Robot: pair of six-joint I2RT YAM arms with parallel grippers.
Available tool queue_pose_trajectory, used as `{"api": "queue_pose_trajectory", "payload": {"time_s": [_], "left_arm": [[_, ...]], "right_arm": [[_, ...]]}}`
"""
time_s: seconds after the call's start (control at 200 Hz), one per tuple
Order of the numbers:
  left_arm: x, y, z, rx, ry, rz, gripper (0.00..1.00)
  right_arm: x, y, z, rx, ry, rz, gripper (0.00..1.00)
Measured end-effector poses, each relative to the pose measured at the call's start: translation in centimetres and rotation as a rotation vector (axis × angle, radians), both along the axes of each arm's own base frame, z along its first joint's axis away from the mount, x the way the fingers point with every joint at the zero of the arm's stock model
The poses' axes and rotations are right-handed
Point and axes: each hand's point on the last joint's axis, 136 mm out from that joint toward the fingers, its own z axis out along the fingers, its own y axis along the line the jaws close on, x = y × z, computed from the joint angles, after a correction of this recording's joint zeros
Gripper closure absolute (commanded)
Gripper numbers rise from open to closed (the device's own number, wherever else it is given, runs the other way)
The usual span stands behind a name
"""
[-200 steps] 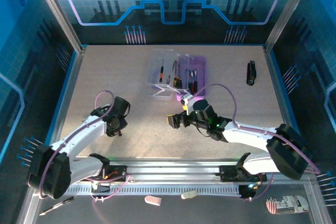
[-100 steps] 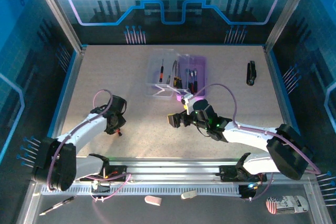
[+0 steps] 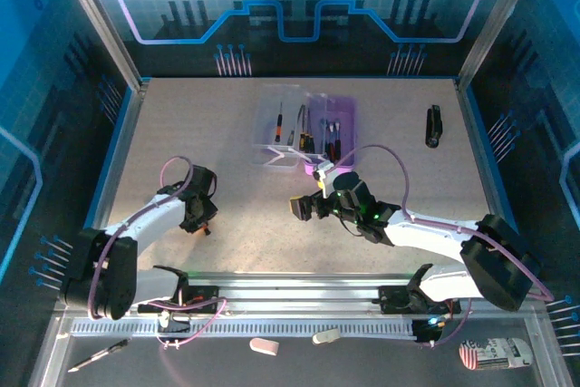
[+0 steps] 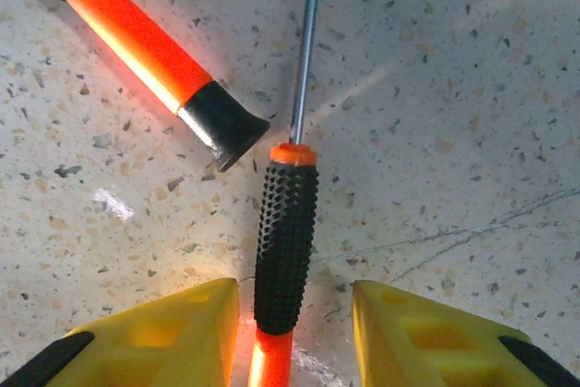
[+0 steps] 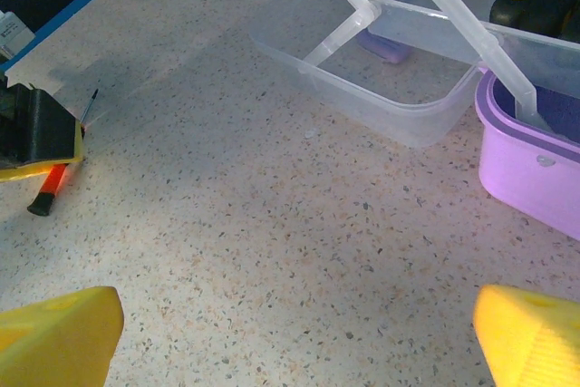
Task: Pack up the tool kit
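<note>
1 open case [image 3: 350, 124] sits mid-table, packed screwdrivers [image 3: 306, 138] too small to count. 2 lie loose front left: near screwdriver [image 4: 285, 233], far screwdriver [image 4: 136, 38]. Your left gripper [image 4: 294, 301] points down, jaws narrow, straddling the near handle. Your right gripper [image 3: 302, 208], outstretched beside the case, gapes wide.

Speckled beige table [image 4: 453, 88], screwdriver [image 4: 283, 242] — knurled black grip, orange collar, purple case [image 5: 530, 178]
</note>
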Motion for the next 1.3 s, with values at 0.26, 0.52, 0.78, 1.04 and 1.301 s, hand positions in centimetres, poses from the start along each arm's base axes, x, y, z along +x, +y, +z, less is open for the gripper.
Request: {"api": "queue_pose_trajectory", "payload": {"time_s": [0.26,0.52,0.78,1.04,1.301], "left_arm": [[0.9,-0.4,0.1,-0.025,-0.037,-0.005,0.69],[1.2,-0.7,0.0,-0.041,-0.043,-0.009,0.69],[1.1,-0.7,-0.4,-0.035,-0.023,-0.013,0.78],[1.1,-0.6,-0.3,-0.018,0.019,-0.046,0.86],[3.8,-2.0,1.8,-0.042,-0.039,-0.119,0.87]], "right_arm": [[0.1,-0.1,0.1,0.0,-0.004,-0.005,0.0],[0.4,-0.4,1.0,0.011,-0.028,-0.025,0.0],[0.4,-0.4,1.0,0.01,-0.028,-0.027,0.0],[0.5,-0.7,1.0,0.011,-0.029,-0.034,0.0],[0.8,-0.9,1.0,0.011,-0.029,-0.044,0.0]]}}
